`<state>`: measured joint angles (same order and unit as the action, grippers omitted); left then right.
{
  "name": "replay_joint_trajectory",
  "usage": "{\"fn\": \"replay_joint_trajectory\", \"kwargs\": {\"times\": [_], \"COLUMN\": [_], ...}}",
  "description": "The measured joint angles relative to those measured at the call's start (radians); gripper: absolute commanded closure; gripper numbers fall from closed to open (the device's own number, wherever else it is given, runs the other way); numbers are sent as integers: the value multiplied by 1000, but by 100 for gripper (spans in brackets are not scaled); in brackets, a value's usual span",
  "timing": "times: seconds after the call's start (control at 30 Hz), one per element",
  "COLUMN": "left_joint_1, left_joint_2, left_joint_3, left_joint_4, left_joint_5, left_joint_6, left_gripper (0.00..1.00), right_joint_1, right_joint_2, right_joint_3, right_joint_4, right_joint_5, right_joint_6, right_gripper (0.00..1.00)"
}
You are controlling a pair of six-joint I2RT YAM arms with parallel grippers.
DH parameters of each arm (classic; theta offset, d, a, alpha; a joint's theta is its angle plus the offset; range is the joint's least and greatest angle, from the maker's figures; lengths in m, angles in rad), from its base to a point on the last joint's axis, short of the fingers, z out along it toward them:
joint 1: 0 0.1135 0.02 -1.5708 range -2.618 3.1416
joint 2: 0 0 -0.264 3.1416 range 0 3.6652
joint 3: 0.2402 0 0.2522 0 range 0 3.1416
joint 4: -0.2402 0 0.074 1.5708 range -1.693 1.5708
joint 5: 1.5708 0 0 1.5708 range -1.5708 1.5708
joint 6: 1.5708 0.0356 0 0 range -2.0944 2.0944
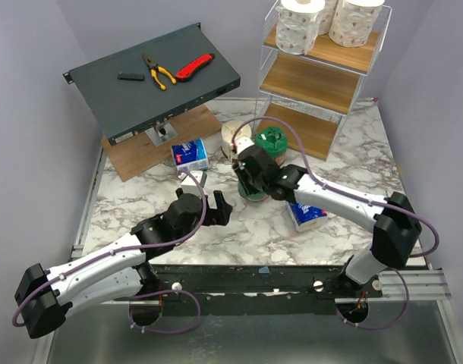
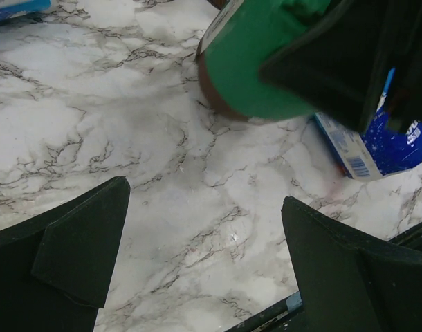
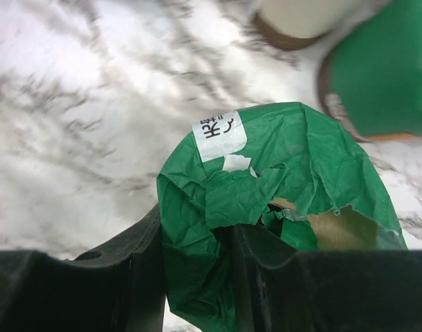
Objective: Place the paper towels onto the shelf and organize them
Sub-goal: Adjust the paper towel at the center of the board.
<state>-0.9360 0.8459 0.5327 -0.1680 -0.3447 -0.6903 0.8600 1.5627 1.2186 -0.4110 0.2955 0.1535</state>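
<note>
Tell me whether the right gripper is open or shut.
Shut on the green roll: the right gripper has the roll's crumpled wrapper pinched between its fingers.

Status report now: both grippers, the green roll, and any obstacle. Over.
Left gripper open above table. Right gripper pinching green roll by its wrapper. Second green roll between it and shelf.

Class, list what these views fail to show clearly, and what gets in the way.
- Right wrist view: the white label on the green-wrapped roll is too blurred to read.
- Top view: that roll is mostly hidden under the right arm.
- Left wrist view: the blue-and-white pack is partly behind that arm.
- Top view: printed rolls on the shelf are cut by the upper edge.
</note>
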Motion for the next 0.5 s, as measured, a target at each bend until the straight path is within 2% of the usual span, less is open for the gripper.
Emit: {"fn": "replay_joint_trajectory", "kwargs": {"times": [0.17,0.5], "left_joint_1": [0,0], "left_joint_2": [-44,-119], "left_joint_3": [0,-39], "left_joint_4": [-13,-26], "left_joint_5": [-27,-70], "left_joint_6": [-23,-69], "left_gripper": [2,3], "right_joint_1": [97,79], "right_joint_2": [86,124], "right_joint_3": [37,37], "right_joint_4": [-22,-45], "right_joint_5": [6,0], "right_joint_6": [-60,-104], "right_gripper": [66,62]}}
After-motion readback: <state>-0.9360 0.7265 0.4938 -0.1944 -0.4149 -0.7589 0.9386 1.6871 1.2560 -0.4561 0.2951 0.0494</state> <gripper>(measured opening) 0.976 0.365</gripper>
